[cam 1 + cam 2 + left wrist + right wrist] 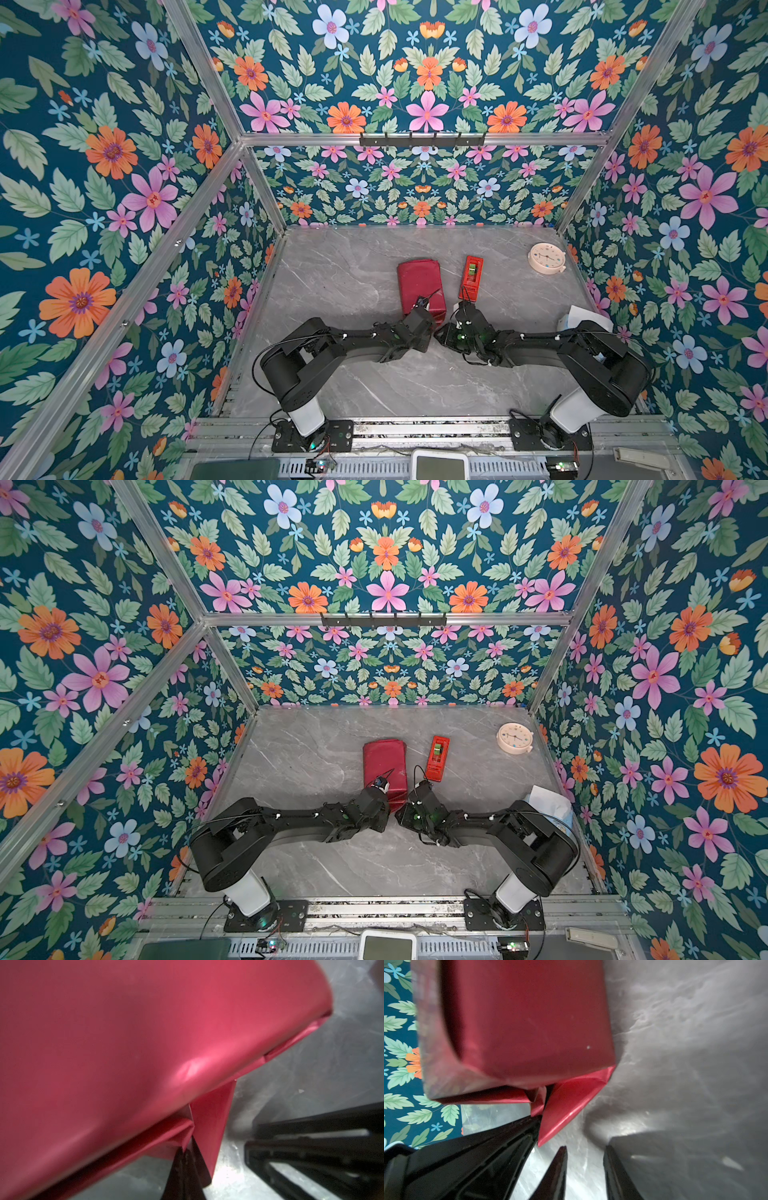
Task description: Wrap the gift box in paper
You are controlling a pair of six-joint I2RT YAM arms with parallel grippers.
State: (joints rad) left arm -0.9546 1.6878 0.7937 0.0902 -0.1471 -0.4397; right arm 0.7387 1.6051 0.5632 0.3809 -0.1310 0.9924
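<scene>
- Currently wraps the gift box in the paper (419, 282), mid-way across the table (353, 266); box itself hidden.
- Clamps the left gripper (188, 1153) shut on the paper's near-end flap, apparently to hold that fold taut against the box end.
- Poises the right gripper (585, 1147) just beside the flap, jaws apart and empty, probably ready to press the crease.
- Leaves the spirit level (471, 277) beside the paper.

The paper (419, 282) is maroon, seemingly brighter red at its folds; the table (353, 270) grey-veined.
</scene>
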